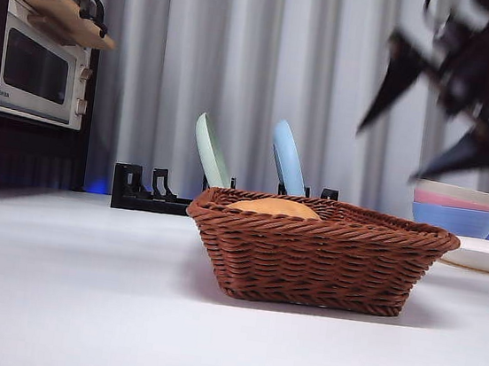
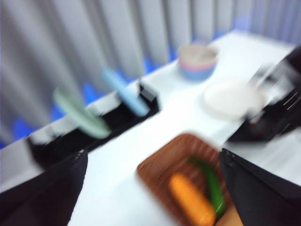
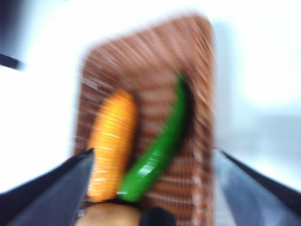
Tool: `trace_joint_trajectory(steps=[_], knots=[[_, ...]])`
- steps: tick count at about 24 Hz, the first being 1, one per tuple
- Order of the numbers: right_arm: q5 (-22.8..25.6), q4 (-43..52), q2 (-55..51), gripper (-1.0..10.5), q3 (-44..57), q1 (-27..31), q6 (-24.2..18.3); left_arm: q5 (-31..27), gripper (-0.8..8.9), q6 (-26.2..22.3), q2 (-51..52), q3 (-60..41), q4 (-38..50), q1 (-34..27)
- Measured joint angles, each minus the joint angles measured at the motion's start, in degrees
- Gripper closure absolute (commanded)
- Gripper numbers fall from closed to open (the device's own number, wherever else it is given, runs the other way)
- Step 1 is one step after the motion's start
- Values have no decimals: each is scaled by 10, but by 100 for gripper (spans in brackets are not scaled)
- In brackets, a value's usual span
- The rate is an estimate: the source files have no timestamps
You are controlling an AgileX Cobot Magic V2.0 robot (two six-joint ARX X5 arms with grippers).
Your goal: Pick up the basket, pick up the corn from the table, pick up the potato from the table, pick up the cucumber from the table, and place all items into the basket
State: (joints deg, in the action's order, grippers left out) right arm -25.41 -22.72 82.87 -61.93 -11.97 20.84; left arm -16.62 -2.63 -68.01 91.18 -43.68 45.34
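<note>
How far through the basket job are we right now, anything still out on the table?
Loading looks done: the corn, the cucumber and the potato all lie inside the basket, which stands on the table. Nothing is in hand: the right hand hangs open above the basket, and the left hand is open too. No vegetable shows outside the basket.

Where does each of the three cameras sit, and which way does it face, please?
Front: low at table height, looking level at the basket; a blurred open gripper hangs upper right.
Left wrist: high, angled down at basket, corn, cucumber; its jaws stand wide apart.
Right wrist: above, looking down into the basket at corn, cucumber and potato; its jaws stand wide apart.
All views share the basket.
</note>
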Motion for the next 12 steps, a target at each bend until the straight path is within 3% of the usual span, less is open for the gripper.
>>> trace_joint_trajectory(steps=[2, 3, 8, 12], knots=[[1, -13, -66, 939, -2, 0, -40, -23, 762, -10, 0, 0, -72, -10], [10, -26, -101, 956, -2, 0, -68, -24, 813, -13, 0, -3, -105, -16], [88, -69, -186, 957, -2, -1, -148, -27, 822, -15, 23, -60, -97, -18], [125, -57, -255, 957, 21, 0, -186, -27, 822, -15, 85, -171, -20, -18]])
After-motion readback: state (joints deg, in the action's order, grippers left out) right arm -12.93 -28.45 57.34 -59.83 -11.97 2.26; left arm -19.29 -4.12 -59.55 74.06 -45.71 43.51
